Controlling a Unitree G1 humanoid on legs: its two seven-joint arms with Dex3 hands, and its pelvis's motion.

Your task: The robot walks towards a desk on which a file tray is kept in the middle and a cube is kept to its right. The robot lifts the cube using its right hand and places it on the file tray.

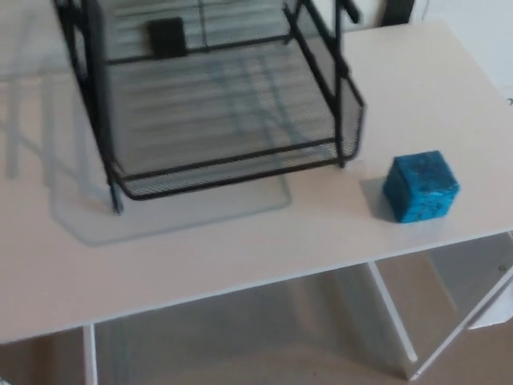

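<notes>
A blue cube [421, 187] with dark mottled faces sits on the pale desk [240, 241], near its front right edge. To the cube's left stands a black wire-mesh file tray [232, 172], tiered, with its lower shelf open toward me. A gap of bare desktop separates cube and tray. Neither of my hands shows in the head view.
A small black block [167, 36] lies on the tray's upper rear part. The desk's front edge runs across the lower picture, with white frame legs [393, 313] and carpeted floor [264, 337] below. The desk's right edge lies just beyond the cube.
</notes>
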